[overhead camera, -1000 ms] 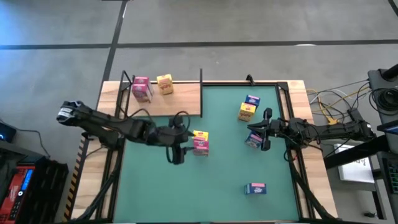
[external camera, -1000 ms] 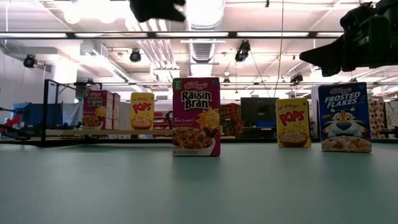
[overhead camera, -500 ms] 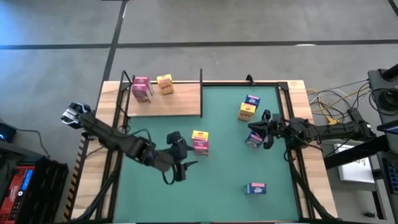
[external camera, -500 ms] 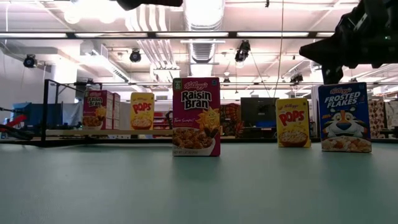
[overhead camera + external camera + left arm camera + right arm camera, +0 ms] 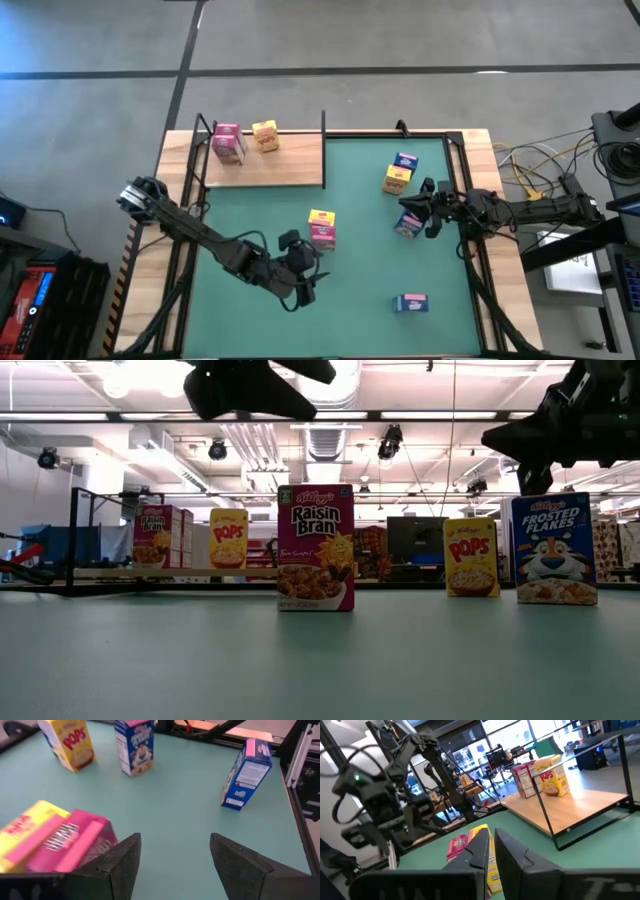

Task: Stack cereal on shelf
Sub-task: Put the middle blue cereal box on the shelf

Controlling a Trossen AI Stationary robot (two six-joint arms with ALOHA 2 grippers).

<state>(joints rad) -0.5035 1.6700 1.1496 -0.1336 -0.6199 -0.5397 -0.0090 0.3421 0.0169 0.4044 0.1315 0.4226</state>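
The shelf [image 5: 290, 170] sits at the far left with a pink box [image 5: 228, 142] and a yellow box [image 5: 265, 134] standing on it. A pink and yellow pair [image 5: 321, 228] stands mid-mat. My left gripper [image 5: 303, 283] hovers open just nearer than that pair, which shows beside its fingers in the left wrist view [image 5: 65, 840]. My right gripper [image 5: 427, 210] is shut and hangs above an upright blue box [image 5: 408, 225], clear of it in the low view [image 5: 555, 550]. A blue box [image 5: 405, 162] and a yellow box [image 5: 396, 180] stand behind.
Another blue box [image 5: 411, 303] stands upright on the green mat [image 5: 360, 310] near its near right corner. Thin black posts [image 5: 323, 125] rise at the shelf's edges. Bare mat lies between the pair and the right-hand boxes. Cables [image 5: 540, 165] trail off the table's right side.
My left gripper has drawn back from beside the pink and yellow pair toward the table's near edge and slightly right, the arm swinging with it. The boxes have stayed where they were.
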